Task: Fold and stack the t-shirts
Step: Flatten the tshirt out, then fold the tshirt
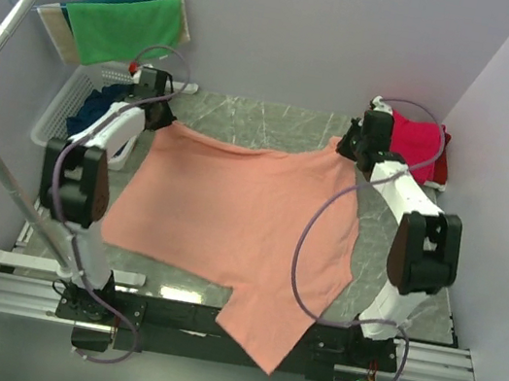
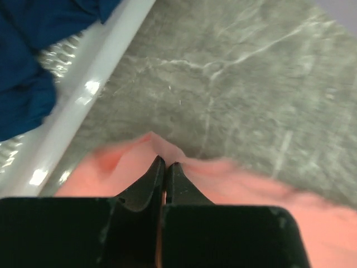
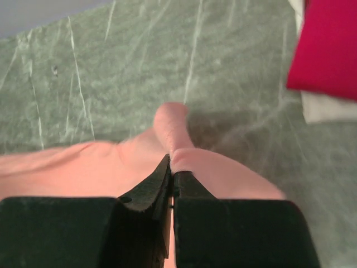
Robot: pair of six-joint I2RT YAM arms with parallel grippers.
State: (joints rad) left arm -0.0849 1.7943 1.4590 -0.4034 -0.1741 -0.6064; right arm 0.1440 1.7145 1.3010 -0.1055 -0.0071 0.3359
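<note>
One t-shirt [image 1: 241, 208] pinched: left gripper [image 2: 165, 162], right gripper [image 3: 171, 160].

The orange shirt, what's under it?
The grey-green table shows around the orange shirt, which the left gripper and right gripper pinch at its far corners. One corner hangs past the table's near edge. Anything lying beneath the cloth is covered.

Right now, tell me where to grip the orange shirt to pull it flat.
Its two far corners, approached from the near side: the orange shirt lies spread between them, and the left tool and right tool each pinch one bunched corner there.
</note>
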